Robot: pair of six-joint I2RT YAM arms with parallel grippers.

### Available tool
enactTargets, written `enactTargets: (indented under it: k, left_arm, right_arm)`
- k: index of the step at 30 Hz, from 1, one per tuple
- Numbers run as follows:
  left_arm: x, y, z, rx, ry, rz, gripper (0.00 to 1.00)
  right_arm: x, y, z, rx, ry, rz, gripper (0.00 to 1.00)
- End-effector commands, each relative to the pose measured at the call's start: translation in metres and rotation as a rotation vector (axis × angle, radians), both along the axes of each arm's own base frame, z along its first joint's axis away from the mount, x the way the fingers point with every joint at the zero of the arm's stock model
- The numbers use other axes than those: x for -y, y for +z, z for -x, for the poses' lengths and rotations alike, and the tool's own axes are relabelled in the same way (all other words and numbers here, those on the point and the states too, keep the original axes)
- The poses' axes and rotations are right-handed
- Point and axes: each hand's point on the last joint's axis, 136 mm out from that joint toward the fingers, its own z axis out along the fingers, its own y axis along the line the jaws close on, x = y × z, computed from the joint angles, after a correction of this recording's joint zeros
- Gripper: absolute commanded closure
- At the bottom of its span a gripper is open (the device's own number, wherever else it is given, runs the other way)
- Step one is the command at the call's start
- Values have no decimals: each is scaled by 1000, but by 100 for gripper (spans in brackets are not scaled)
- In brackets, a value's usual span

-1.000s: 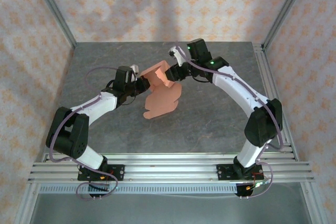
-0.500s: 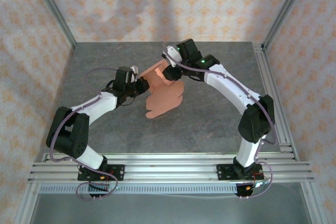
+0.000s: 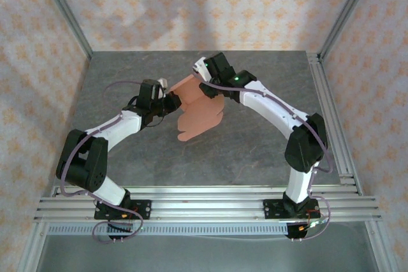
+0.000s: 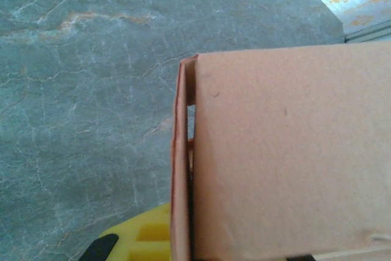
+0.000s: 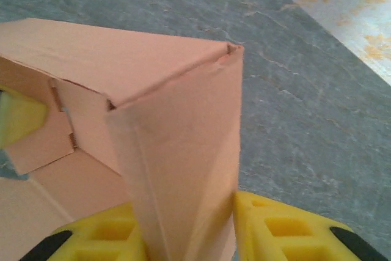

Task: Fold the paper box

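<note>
The half-folded salmon-pink thin-card paper box [image 3: 199, 111] is held mid-table between the arms. The left gripper [image 3: 171, 102] pinches its left edge; the right gripper [image 3: 208, 88] is closing on an upright panel at its rear. Its flat flaps hang nearer, above the grey stone-patterned table [image 3: 268, 138]

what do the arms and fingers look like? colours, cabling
Left arm and right arm: white link shells, black joint housings, black base plates on aluminium rails. A purplish cable loops along each. Green lights on the right one. Fingers: yellow, moulded recesses, black tips.
</note>
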Motion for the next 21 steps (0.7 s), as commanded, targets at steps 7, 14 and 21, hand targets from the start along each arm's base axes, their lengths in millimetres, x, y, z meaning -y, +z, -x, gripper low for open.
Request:
enactTargets:
  k: [7,14,21]
  left_arm:
    - [14,24,-8,57,-34,53,100]
    - [14,19,-9,43,-29,55,100]
    - [16,20,-10,40,-35,63,100]
  right_arm:
    - [0,5,-11,125,-101,65,77]
    - [-4,7,-13,252,-248,167,93]
    - [3,15,-20,420,-430,310,100]
